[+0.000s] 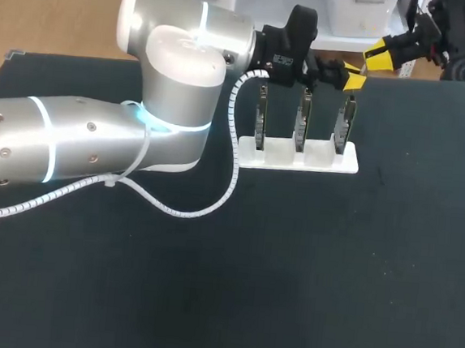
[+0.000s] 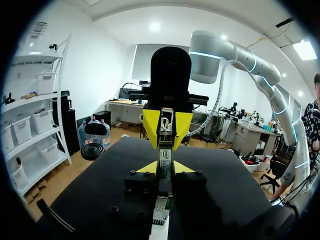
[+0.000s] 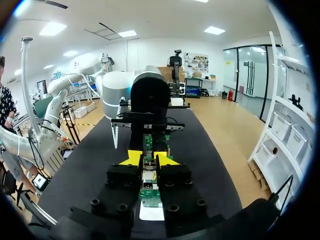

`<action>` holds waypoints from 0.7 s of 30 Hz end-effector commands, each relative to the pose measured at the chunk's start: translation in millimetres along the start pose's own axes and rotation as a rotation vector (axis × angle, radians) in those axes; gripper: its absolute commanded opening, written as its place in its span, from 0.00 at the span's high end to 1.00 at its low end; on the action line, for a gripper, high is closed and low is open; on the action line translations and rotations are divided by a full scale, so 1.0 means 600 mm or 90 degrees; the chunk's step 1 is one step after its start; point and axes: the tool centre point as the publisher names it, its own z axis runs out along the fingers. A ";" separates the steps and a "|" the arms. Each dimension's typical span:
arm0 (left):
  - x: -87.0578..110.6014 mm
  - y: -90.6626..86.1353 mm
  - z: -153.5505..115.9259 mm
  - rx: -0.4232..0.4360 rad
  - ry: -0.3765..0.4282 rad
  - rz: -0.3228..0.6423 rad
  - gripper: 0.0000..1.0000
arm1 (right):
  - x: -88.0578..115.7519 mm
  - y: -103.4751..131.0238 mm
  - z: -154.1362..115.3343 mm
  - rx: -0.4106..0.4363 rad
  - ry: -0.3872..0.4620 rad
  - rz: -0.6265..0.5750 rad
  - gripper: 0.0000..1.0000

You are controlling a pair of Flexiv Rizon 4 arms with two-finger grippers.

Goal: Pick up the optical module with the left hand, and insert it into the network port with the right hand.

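Observation:
The optical module (image 2: 164,159), a slim metal piece with a label, hangs level between my two grippers, which meet tip to tip above the table's far edge. My left gripper (image 1: 353,76) (image 2: 166,167) is shut on one end of it. Facing it from the far right, my right gripper (image 1: 379,56) (image 3: 149,159) has its yellow tips pressed against both sides of the module's other end (image 3: 148,176). Just below them stands a white rack (image 1: 299,157) with three upright metal slots; the rightmost slot (image 1: 347,123) is nearest the grippers.
My left arm's bulky silver elbow (image 1: 175,79) and its white coiled cable (image 1: 205,208) lie over the table's left half, close to the rack's left end. The dark tabletop (image 1: 330,272) stretches in front of the rack.

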 end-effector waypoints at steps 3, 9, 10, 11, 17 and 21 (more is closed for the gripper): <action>0.001 -0.003 -0.001 -0.001 0.000 0.001 1.00 | 0.000 -0.001 -0.001 0.003 0.000 -0.002 1.00; 0.001 -0.003 -0.001 -0.001 0.000 0.001 0.00 | -0.003 0.000 0.000 0.005 0.004 -0.009 1.00; 0.001 -0.003 -0.001 -0.001 0.000 0.001 0.00 | -0.003 -0.001 0.000 0.006 0.004 -0.009 1.00; 0.001 -0.003 -0.001 -0.001 0.000 0.001 0.00 | -0.003 -0.001 0.000 0.006 0.005 -0.011 1.00; 0.001 -0.003 -0.001 -0.001 0.000 0.001 0.00 | -0.002 -0.003 -0.001 0.012 0.010 -0.016 1.00; 0.001 -0.003 -0.001 -0.001 0.000 0.001 0.00 | -0.003 -0.006 -0.004 0.011 0.017 -0.019 1.00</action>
